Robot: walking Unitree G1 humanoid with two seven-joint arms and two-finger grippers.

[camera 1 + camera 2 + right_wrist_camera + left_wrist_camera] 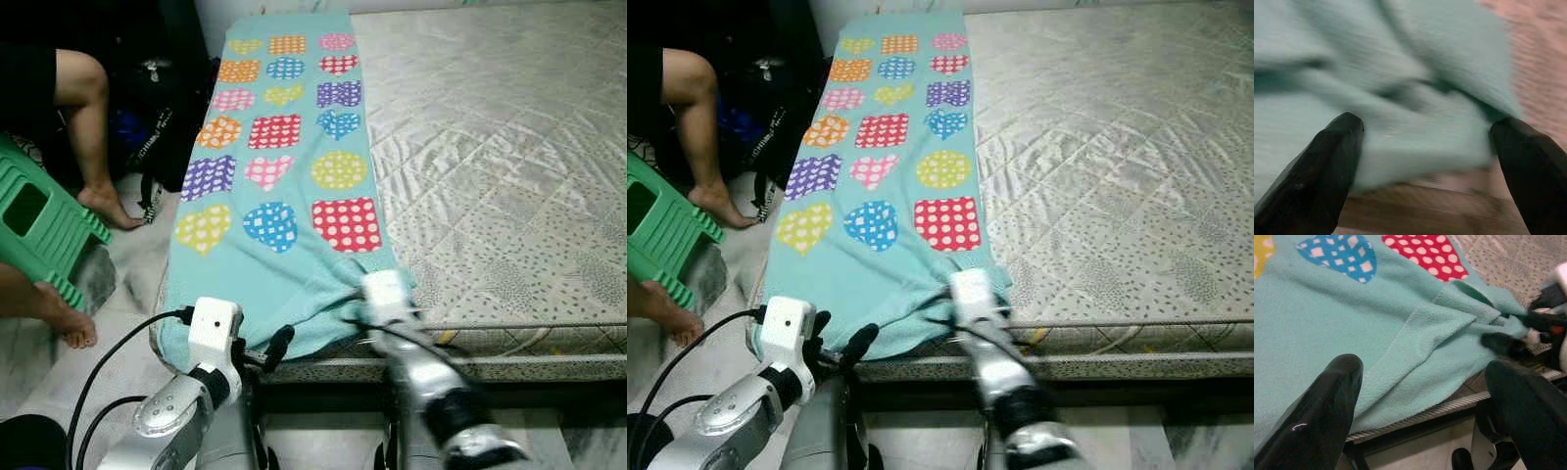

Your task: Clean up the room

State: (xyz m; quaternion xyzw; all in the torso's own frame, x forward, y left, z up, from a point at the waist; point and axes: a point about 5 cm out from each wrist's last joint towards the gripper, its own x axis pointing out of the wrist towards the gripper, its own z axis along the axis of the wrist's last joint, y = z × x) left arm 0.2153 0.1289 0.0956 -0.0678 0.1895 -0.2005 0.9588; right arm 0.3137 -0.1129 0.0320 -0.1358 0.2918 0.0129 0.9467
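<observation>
Your right gripper [1425, 142] reaches to the bunched near corner of the teal fleece blanket [284, 186] at the mattress [490, 166] edge, fingers spread around the folds without clamping; your left gripper [1420, 382] hovers just beside the hem, also spread. The blanket, patterned with dotted hearts, squares and circles, lies along the quilted mattress's left side. A person's legs [83, 127] and a green stool [39, 230] are on the floor to the left.

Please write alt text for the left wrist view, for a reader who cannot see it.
The open left claw hovers over the bunched near edge of a teal blanket with dotted patches, lying on a mattress; the right claw meets the same edge.
</observation>
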